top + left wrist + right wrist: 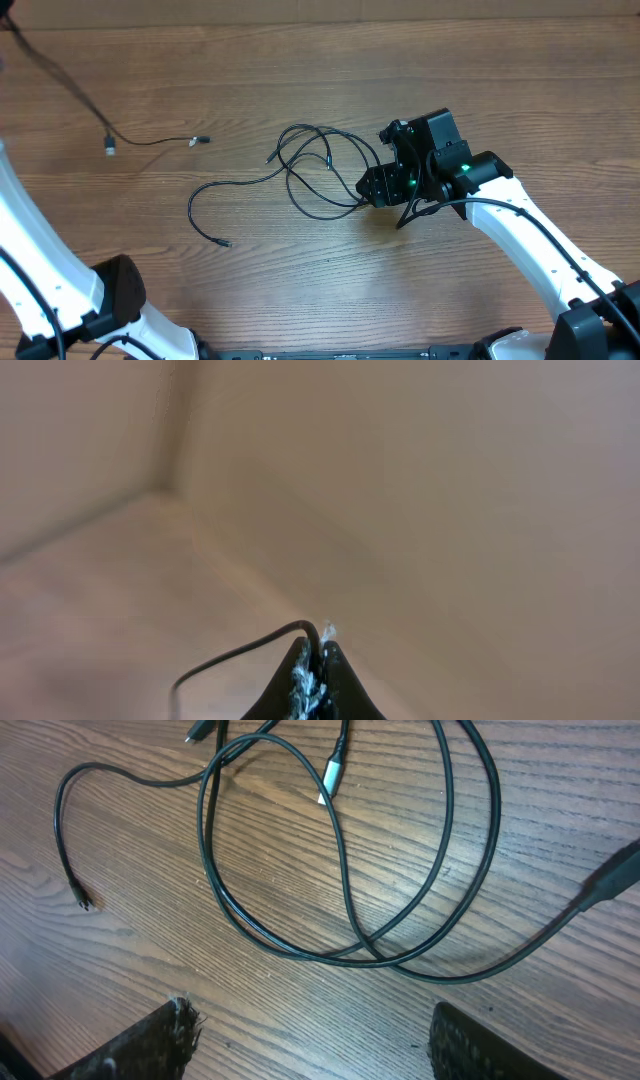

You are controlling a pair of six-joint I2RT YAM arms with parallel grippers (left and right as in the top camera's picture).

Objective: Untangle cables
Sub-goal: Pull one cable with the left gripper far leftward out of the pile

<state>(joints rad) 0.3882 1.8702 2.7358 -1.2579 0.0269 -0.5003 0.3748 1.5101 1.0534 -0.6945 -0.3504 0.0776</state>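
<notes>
Thin black cables point(310, 170) lie in overlapping loops at the table's middle, with one tail curling left to a plug point(226, 243). In the right wrist view the loops point(345, 870) and a silver-tipped plug point(330, 775) lie just ahead of the fingers. My right gripper point(375, 186) point(315, 1050) is open and empty, low over the table at the right edge of the loops. Another cable point(70, 85) runs from the top-left corner down to plugs point(108, 147) point(201, 140). My left gripper point(318, 660) is out of the overhead view, lifted, shut on a thin black cable point(240, 652).
The wooden table point(320, 290) fills the overhead view. The white left arm point(40, 270) rises along the left edge and the white right arm point(530, 235) comes in from the lower right. The looped cable's thick black plug shows at the right of the wrist view.
</notes>
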